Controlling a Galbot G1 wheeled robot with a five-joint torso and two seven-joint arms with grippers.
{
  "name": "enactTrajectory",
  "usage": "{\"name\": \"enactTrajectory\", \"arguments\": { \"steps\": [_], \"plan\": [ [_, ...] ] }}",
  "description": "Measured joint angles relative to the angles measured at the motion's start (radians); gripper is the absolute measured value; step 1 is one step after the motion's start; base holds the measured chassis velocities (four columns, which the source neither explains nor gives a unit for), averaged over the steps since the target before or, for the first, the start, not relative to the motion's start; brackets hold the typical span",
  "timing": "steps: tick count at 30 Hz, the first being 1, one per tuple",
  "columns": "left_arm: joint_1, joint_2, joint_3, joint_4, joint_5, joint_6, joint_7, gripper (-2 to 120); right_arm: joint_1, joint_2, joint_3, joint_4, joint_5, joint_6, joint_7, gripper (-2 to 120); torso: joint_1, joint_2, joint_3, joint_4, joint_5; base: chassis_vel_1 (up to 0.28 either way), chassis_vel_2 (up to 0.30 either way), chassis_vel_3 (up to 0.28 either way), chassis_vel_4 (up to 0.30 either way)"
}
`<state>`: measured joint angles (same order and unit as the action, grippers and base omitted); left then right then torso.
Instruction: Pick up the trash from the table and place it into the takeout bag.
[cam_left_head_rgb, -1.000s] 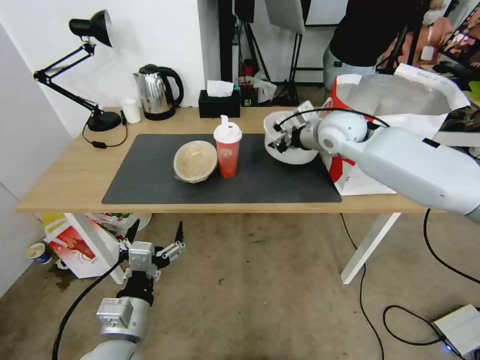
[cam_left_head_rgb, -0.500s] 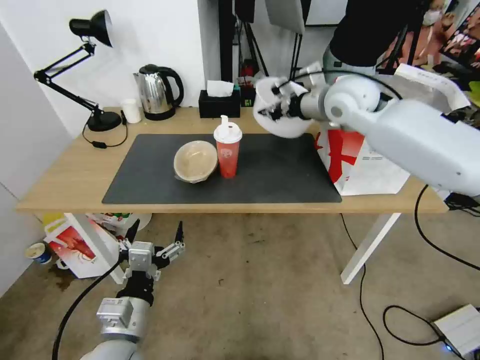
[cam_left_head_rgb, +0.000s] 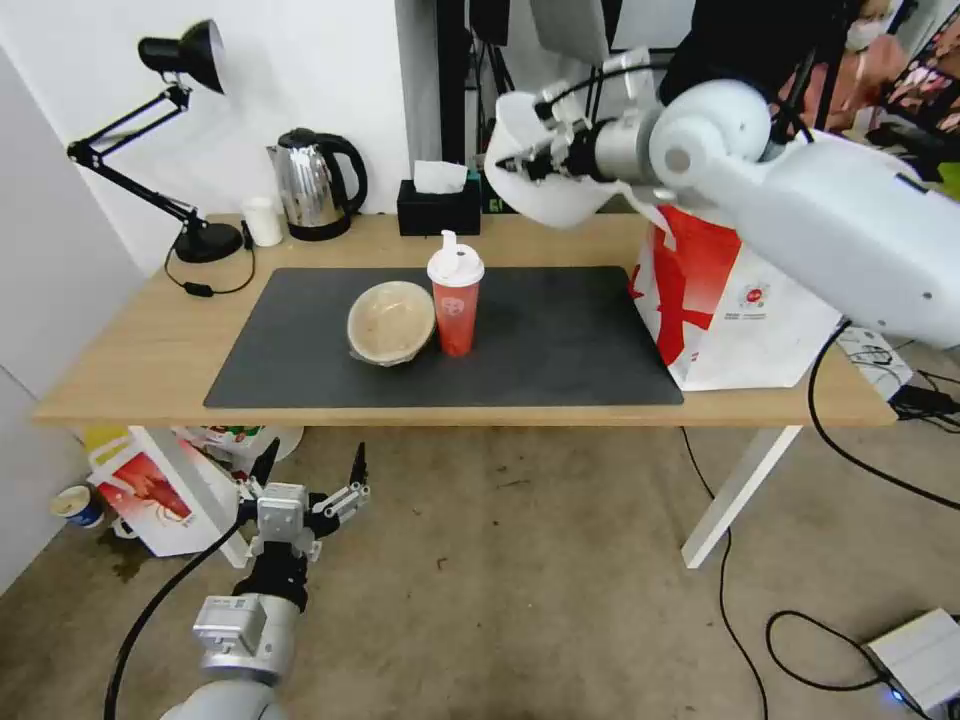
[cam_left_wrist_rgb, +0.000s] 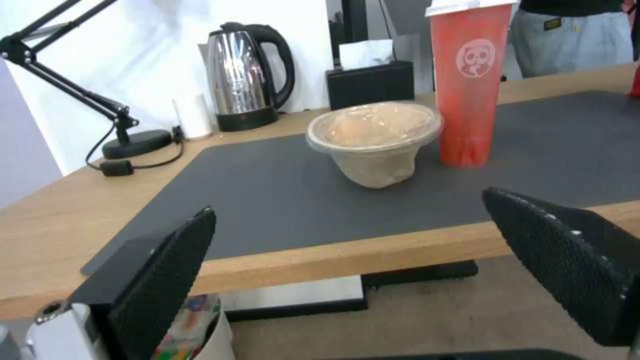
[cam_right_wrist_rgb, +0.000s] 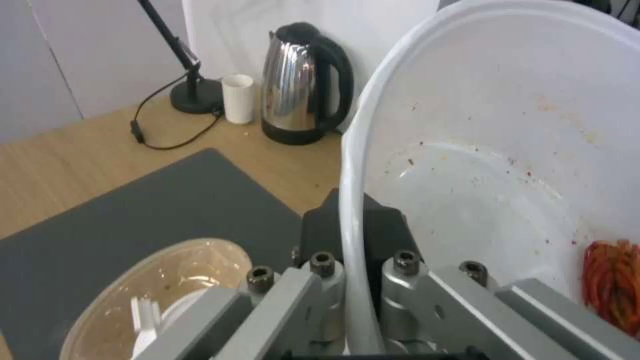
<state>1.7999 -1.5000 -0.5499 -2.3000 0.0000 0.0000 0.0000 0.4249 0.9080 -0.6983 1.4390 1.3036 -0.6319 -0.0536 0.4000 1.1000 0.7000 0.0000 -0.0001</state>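
My right gripper (cam_left_head_rgb: 520, 162) is shut on the rim of the white round bowl (cam_left_head_rgb: 548, 185) and holds it tilted in the air above the table's back edge, left of the takeout bag (cam_left_head_rgb: 735, 310). Red food scraps (cam_right_wrist_rgb: 610, 285) lie in the bowl (cam_right_wrist_rgb: 500, 150), whose rim is pinched between my right gripper's (cam_right_wrist_rgb: 353, 280) jaws. The beige wrapped bowl (cam_left_head_rgb: 390, 322) and the red drink cup (cam_left_head_rgb: 455, 300) stand side by side on the dark mat (cam_left_head_rgb: 300, 360) of the table (cam_left_head_rgb: 140, 345). My left gripper (cam_left_head_rgb: 305, 490) hangs open in front of the table's front edge, facing the beige bowl (cam_left_wrist_rgb: 373, 140) and the cup (cam_left_wrist_rgb: 467, 85).
Along the table's back stand a black desk lamp (cam_left_head_rgb: 190, 240), a steel kettle (cam_left_head_rgb: 315, 185), a small white cup (cam_left_head_rgb: 263, 220) and a black tissue box (cam_left_head_rgb: 438, 205). A printed bag (cam_left_head_rgb: 150, 490) sits under the table. Cables and a box (cam_left_head_rgb: 920, 655) lie on the floor at right.
My right arm has lifted the white bowl off the mat, up and toward the back of the table. The takeout bag's front is now uncovered. The left arm has not moved.
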Motion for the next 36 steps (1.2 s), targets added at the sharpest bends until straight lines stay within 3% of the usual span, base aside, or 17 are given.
{"name": "enactTrajectory", "arguments": {
  "steps": [24, 36],
  "plan": [
    [0.000, 0.000, 0.000, 0.000, 0.000, 0.000, 0.000, 100, 0.156, 0.095, -0.037, -0.164, 0.046, -0.025, -0.022, 0, 0.000, 0.000, 0.000, 0.0000, 0.0000, 0.000, 0.000, 0.000, 0.000],
    [0.000, 0.000, 0.000, 0.000, 0.000, 0.000, 0.000, 100, 0.204, 0.095, -0.049, -0.203, 0.064, -0.028, -0.015, 0, 0.000, 0.000, 0.000, 0.0001, 0.0000, 0.000, 0.000, 0.000, 0.000]
  ]
}}
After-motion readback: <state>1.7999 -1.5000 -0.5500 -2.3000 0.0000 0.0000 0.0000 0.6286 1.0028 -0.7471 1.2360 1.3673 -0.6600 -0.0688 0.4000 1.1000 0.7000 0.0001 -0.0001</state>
